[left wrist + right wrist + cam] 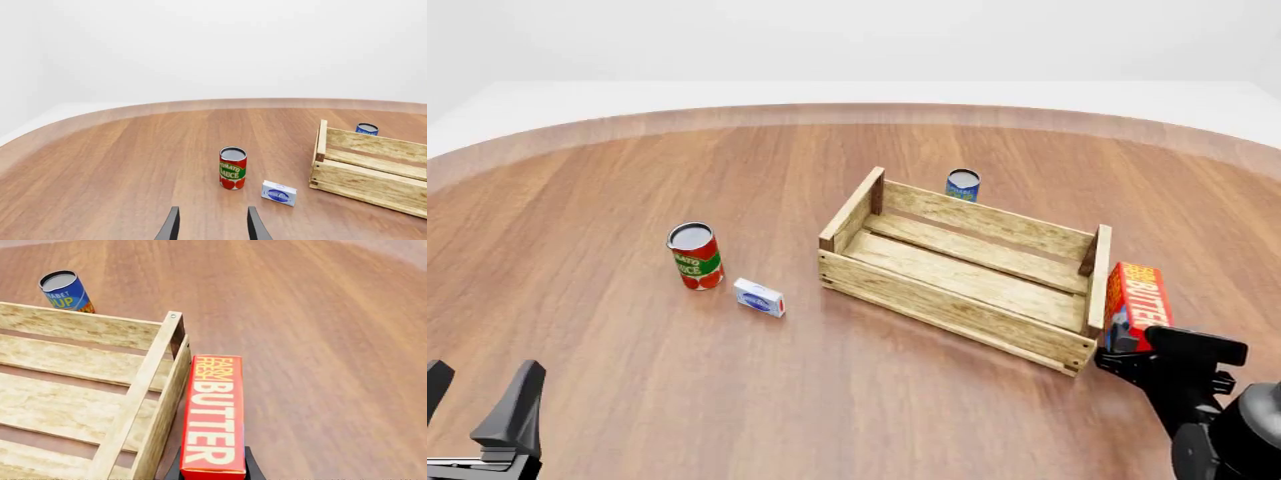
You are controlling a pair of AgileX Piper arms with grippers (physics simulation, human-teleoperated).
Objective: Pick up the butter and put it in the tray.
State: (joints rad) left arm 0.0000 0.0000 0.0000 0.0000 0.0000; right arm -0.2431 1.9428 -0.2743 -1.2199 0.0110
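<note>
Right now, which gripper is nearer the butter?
Right. The right gripper is at the butter, fingers on either side of it beside the tray; the left gripper hangs far across the table.

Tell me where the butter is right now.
In the front view the butter is at the right, just outside the tray's right end board, held in the right gripper; it is not in the tray.

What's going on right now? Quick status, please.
Right gripper shut on butter, carton just outside the tray's right end board. Left gripper open, idle. Nothing in tray; end board is what the butter must clear.
</note>
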